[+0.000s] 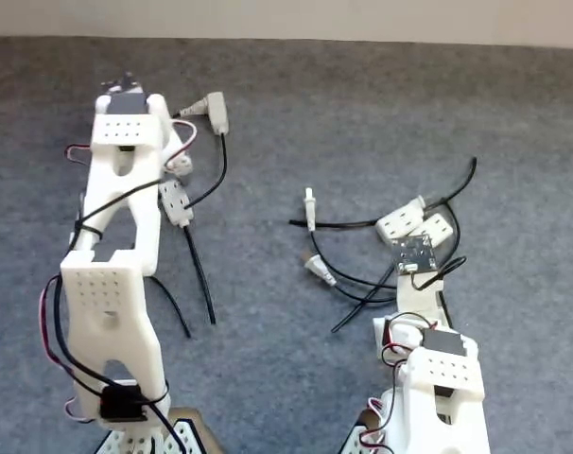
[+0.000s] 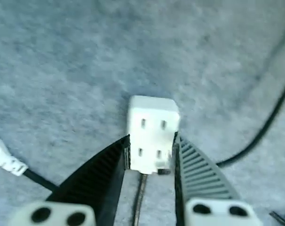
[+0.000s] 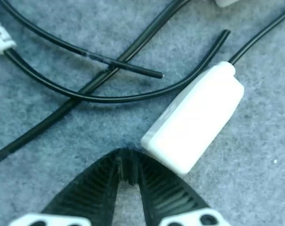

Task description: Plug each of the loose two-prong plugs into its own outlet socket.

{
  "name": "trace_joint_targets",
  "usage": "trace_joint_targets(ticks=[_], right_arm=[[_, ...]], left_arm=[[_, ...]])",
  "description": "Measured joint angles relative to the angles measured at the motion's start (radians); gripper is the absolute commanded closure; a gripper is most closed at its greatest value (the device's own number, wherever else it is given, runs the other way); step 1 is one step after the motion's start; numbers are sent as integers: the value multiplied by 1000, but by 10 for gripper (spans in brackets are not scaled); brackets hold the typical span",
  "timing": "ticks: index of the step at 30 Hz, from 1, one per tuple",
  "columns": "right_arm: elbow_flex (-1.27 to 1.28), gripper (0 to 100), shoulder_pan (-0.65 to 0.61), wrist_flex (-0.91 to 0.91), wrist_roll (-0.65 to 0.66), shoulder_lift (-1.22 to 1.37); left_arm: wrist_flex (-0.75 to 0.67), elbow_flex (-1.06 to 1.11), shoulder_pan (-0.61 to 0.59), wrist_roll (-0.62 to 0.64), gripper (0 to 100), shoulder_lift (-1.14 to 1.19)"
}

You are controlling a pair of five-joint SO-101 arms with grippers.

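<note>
Left gripper [image 2: 151, 141] is clenched on a white rectangular plastic outlet socket [image 2: 153, 129]. The socket is held by its two long sides, with its slotted face turned towards the wrist camera and its black lead running back between the jaws. Whether it is lifted off the grey carpeted worktop [image 2: 62, 56] cannot be told.

Right gripper [image 3: 130, 162] is closed on nothing, and its tips sit just beside a second white outlet socket [image 3: 194, 122] among loose black cables [image 3: 86, 94]. In the high view, an upper white two-prong plug [image 1: 310, 206] and a lower white two-prong plug [image 1: 321, 270] lie between the arms. A third white plug [image 1: 214, 112] lies near the left arm.

The step in hand is judged to be steadying the held socket so that a plug can be brought to it. The grasp should be kept firm and the slotted face left uncovered. The right gripper would first have to be opened. A plug is best taken by its body, with the prongs left free. The prongs should be lined up with one slot pair before any push is made, and the push should be directed straight along the slots against the holding arm. Crossed cables may drag the neighbouring pieces, so slack should be watched.
</note>
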Motion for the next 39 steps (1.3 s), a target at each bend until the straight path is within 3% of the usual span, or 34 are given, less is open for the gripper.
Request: trace_joint_targets(ticks=[12,15,19,25,32,39], right_arm=[[0,989,0,0,0,0],[0,989,0,0,0,0],[0,989,0,0,0,0],[0,989,0,0,0,0],[0,989,0,0,0,0],[0,989,0,0,0,0]], left_arm=[[-52,-5,-11,-8,842,84],[-61,0,-3,-126,850,132],[-72,-3,-2,-351,947,135],[-74,-3,-2,-195,960,135],[-66,-3,-3,-169,994,135],[144,-150,-9,-170,994,123]])
